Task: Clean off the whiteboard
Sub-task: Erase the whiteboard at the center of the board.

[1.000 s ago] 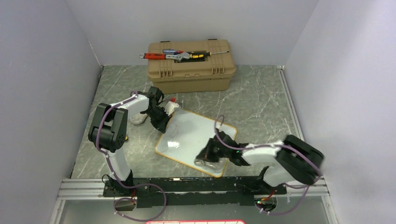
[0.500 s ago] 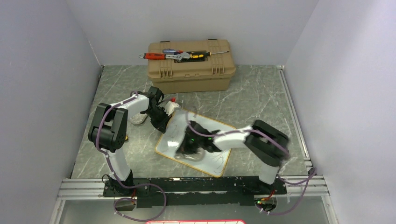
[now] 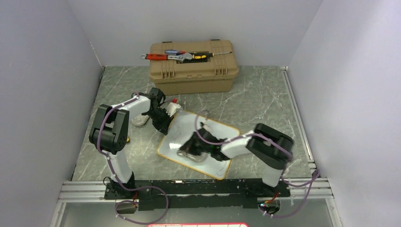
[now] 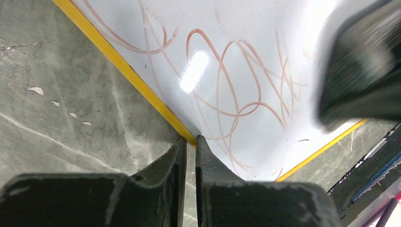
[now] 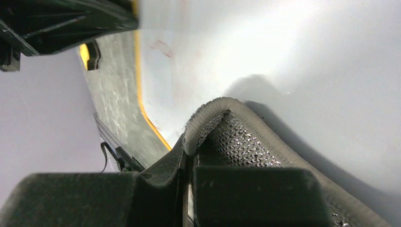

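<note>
Now: board pinned at its edge, cloth on its face

Centrally on the grey marbled table [image 3: 265, 99], below the tan toolbox [image 3: 191, 75] at top centre, lies the whiteboard [image 3: 179, 135]. It is skewed, and the right arm hides much of its middle. The left gripper [image 3: 163, 124] sits at the board's upper-left edge. In the left wrist view its fingers [image 4: 177, 161] are almost pressed together, pinching the yellow rim, with reddish-brown scribbles [image 4: 236, 85] beyond them. The right gripper [image 3: 194, 149] is low over the board's lower middle, its fingers clamped on a dark mesh cloth [image 5: 236, 137] that touches the white surface. A blurred dark shape fills the upper right of the left wrist view and cannot be identified.
</note>
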Action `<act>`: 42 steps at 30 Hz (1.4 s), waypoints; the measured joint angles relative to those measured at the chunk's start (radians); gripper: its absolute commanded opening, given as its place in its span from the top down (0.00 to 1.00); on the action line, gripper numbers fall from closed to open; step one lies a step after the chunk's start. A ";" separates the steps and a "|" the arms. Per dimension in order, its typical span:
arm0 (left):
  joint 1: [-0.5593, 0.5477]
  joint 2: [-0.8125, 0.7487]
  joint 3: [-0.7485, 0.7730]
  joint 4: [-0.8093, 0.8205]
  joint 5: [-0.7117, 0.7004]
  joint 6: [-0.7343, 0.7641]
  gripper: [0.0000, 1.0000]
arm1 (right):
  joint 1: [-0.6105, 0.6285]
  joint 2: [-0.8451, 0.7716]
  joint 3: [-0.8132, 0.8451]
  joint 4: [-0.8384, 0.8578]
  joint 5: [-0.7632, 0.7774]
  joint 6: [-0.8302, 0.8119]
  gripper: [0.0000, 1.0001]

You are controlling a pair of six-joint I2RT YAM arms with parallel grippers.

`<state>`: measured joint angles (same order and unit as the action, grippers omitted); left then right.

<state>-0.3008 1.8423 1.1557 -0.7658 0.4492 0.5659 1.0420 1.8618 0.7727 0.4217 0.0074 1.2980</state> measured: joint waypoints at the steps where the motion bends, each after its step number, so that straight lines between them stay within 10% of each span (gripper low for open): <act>1: 0.000 0.000 0.000 0.001 0.000 0.001 0.97 | -0.006 -0.062 -0.081 0.024 0.019 0.022 1.00; 5: 0.000 -0.001 -0.001 0.001 0.000 0.007 0.97 | 0.000 -0.197 -0.260 0.075 0.084 0.076 1.00; 16: -0.001 0.012 0.016 -0.016 0.000 0.009 0.97 | 0.126 0.127 0.265 -0.110 0.103 -0.156 1.00; 27: -0.002 0.012 0.016 -0.017 -0.001 0.011 0.97 | 0.111 -0.128 -0.052 -0.117 0.077 -0.184 1.00; 37: -0.002 0.019 0.026 -0.027 0.000 0.013 0.97 | 0.132 0.158 0.373 -0.240 0.026 -0.289 1.00; 42: -0.002 0.019 0.026 -0.028 -0.001 0.013 0.97 | 0.111 0.136 0.283 -0.168 0.006 -0.268 1.00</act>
<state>-0.3027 1.8614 1.1820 -0.7940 0.4480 0.5793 1.1526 1.9976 1.0561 0.2539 0.0139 1.0298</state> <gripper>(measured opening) 0.143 0.039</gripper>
